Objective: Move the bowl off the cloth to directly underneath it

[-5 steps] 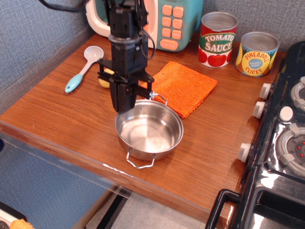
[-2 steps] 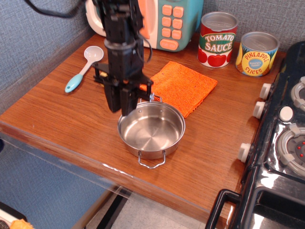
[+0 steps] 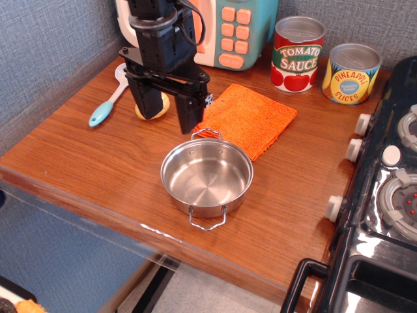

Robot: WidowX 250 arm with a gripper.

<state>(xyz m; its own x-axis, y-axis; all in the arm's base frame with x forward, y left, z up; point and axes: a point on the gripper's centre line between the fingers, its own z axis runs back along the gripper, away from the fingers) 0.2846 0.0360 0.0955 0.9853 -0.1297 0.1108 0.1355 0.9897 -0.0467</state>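
One bowl (image 3: 206, 178), one cloth (image 3: 247, 119), two cans (image 3: 298, 54), one spread hand (image 3: 168, 107).

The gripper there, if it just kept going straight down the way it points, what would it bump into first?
Probably the bowl, at its back-left rim; the open gripper hangs above it, though depth is uncertain.

bare wood left of bowl (image 3: 206, 177), cloth (image 3: 251, 119) behind, stove (image 3: 384, 195) right
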